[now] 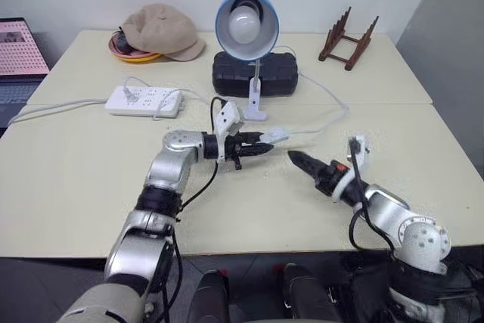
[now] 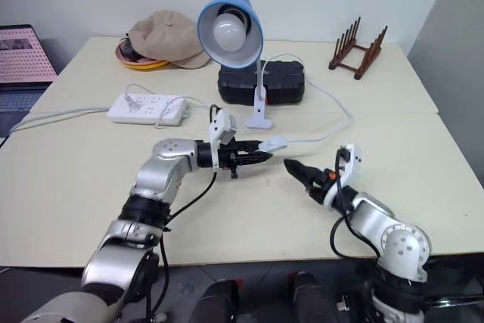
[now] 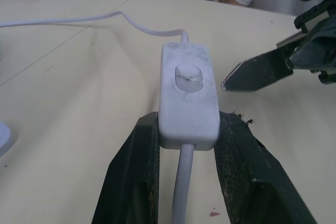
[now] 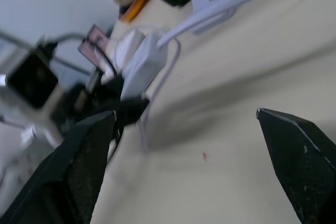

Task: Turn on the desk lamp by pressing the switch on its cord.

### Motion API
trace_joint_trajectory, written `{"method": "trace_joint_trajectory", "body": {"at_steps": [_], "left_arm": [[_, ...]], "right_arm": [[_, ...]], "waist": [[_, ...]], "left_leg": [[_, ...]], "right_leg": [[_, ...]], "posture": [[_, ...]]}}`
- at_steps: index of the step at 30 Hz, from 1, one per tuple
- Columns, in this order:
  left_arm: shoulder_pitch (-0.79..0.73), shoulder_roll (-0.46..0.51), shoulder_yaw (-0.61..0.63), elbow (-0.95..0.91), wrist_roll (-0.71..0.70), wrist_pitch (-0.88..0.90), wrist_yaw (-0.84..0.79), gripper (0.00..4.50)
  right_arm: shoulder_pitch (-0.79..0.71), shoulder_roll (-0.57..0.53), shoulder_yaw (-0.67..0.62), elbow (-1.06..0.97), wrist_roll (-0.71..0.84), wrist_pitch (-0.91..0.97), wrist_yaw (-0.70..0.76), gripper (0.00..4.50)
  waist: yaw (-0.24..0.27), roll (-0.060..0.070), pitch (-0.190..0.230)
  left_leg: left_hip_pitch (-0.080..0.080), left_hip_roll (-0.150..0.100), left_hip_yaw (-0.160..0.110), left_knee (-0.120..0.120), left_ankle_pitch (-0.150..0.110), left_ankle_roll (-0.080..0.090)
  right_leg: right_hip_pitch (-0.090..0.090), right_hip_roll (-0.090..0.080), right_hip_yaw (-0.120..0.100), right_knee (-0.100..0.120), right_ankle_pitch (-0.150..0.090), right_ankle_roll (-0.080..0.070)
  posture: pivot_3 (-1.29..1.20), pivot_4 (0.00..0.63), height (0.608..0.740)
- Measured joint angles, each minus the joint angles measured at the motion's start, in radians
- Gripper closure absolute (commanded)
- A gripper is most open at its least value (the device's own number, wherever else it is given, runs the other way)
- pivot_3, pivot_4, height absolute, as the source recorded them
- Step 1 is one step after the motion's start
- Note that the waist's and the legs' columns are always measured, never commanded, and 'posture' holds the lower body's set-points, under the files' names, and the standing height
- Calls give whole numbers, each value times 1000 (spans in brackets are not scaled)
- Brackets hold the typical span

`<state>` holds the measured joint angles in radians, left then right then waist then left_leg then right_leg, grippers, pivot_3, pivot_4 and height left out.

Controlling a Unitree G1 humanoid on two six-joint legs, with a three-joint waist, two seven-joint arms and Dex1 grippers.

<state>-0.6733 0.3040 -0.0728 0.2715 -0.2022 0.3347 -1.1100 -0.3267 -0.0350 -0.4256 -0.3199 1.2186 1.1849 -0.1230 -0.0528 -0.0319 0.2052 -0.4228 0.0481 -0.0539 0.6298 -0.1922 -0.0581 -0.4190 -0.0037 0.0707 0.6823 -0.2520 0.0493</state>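
Head pair high and wide, wrist pair low and close.
From the head, looking forward and down over the table (image 1: 76,187); from the left wrist, tight on the switch (image 3: 188,95), right gripper (image 3: 252,76) entering; from the right wrist, low across the tabletop toward the switch (image 4: 143,66), shared by all.

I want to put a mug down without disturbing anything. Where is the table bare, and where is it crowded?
Bare: the table's near-left stretch, below the power strip, and the far-right area below the wooden rack. Crowded: the middle, where the left claw holds the switch, the cord loops, and the lamp stands.
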Motion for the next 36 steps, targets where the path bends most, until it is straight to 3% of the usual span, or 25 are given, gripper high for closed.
{"method": "trace_joint_trajectory", "body": {"at_steps": [8,17,20,34,36], "left_arm": [[75,-31,-19,-195,-31,82,131,3394],[81,-26,-31,-229,-56,117,164,3394],[80,-24,-33,-229,-63,119,170,3394],[79,-20,-56,-229,-72,133,184,3394],[79,-20,-53,-227,-88,137,183,3394]], "right_arm": [[-85,4,54,101,339,-63,-313,0],[-98,-65,144,140,429,-137,-367,0],[-98,-86,164,141,446,-162,-368,458],[-94,-140,245,128,472,-234,-357,3624],[-89,-147,250,127,477,-242,-350,3811]], "waist": [[-2,1,-1],[-4,1,-1],[-4,1,-1],[-4,1,-1],[-4,1,-1]], "left_leg": [[0,0,0,0,0,0],[0,0,0,-1,0,1],[0,0,1,-1,0,1],[0,0,1,-1,0,1],[0,0,1,-1,0,1]], "right_leg": [[0,0,0,-1,-1,2],[0,1,0,-2,-2,3],[0,1,1,-2,-2,3],[0,1,1,-2,-2,3],[0,1,1,-2,-2,3]], "posture": [[0,150,740],[0,150,740],[0,150,740],[0,150,740],[0,150,740]]}}
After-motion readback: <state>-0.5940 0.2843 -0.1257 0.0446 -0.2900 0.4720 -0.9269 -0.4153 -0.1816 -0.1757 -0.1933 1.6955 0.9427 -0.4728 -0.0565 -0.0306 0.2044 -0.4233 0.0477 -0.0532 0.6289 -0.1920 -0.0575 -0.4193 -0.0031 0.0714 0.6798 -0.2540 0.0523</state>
